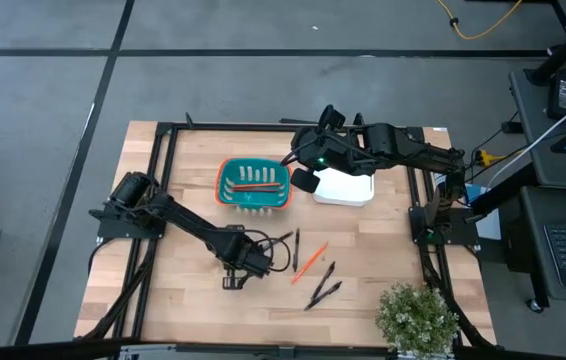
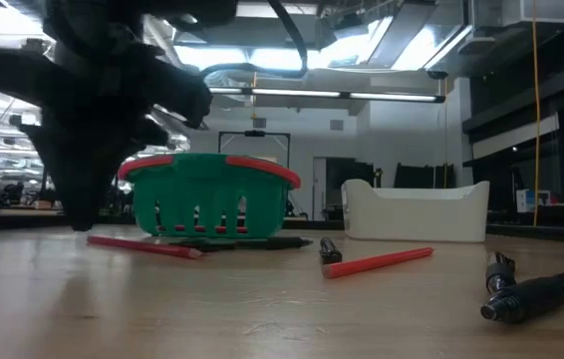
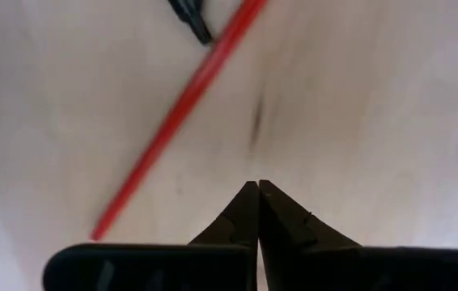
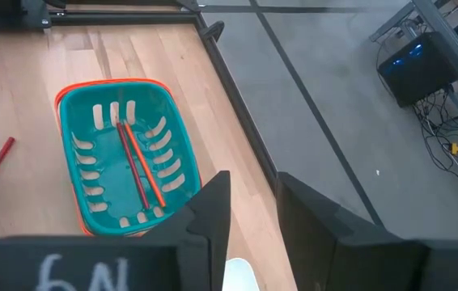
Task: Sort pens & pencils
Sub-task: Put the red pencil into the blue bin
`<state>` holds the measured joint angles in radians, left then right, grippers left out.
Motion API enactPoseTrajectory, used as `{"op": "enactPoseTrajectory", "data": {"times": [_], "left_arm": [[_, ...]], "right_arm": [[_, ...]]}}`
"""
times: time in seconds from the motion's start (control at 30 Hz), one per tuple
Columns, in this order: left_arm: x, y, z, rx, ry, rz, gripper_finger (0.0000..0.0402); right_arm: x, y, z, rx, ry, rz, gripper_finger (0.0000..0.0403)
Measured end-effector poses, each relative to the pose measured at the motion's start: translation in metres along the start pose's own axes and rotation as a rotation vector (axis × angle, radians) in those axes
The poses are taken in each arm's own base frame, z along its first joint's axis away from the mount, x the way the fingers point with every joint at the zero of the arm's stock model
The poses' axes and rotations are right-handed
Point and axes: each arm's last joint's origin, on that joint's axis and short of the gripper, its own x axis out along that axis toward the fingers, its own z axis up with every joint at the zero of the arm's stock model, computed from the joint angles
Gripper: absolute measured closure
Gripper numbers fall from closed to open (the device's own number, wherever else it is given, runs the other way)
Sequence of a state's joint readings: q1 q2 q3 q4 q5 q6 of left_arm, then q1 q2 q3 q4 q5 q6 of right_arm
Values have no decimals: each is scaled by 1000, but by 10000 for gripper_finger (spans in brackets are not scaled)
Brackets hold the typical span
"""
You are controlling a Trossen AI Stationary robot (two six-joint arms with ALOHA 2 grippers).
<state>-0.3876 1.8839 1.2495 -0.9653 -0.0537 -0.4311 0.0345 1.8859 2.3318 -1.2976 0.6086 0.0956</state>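
Table (image 1: 203, 300): wood top, arms at both sides
White bin (image 1: 346, 187): beside teal basket (image 1: 254, 185)
Basket: holds two pencils (image 4: 140, 166), side by side
R gripper (image 4: 249, 222): above basket/bin gap, fingers parted, nothing btwn them
L gripper (image 3: 258, 194): low over table nr front, tips pressed together, empty
Loose pencil (image 1: 309, 262): on table, just right of L gripper
Pens (image 1: 324, 285): scattered on table nr loose pencil

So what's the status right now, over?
Left gripper shut, empty, low beside a pencil. Right gripper open above basket; two pencils inside. Nothing blocking.
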Motion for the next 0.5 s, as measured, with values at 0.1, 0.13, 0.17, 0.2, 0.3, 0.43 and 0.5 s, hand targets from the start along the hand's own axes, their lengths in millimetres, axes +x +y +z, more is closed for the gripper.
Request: {"op": "enactPoseTrajectory", "data": {"times": [0.1, 0.13, 0.17, 0.2, 0.3, 0.43, 0.5], "left_arm": [[0, 4, 2, 61, -6, 21, 401], [0, 5, 2, 83, -6, 25, 401], [0, 6, 2, 104, -6, 29, 401], [0, 8, 3, 121, -5, 30, 401], [1, 16, 5, 163, 9, 38, 401], [1, 25, 7, 169, 18, 48, 401], [-2, 31, 6, 170, 25, 84, 401]], "right_arm": [[0, 0, 0, 0, 0, 0, 301], [0, 0, 0, 0, 0, 0, 301], [0, 0, 0, 0, 0, 0, 301], [0, 0, 0, 0, 0, 0, 301], [0, 0, 0, 2, 1, 0, 301], [0, 0, 0, 4, 1, 0, 301], [0, 0, 0, 3, 1, 0, 301]]}}
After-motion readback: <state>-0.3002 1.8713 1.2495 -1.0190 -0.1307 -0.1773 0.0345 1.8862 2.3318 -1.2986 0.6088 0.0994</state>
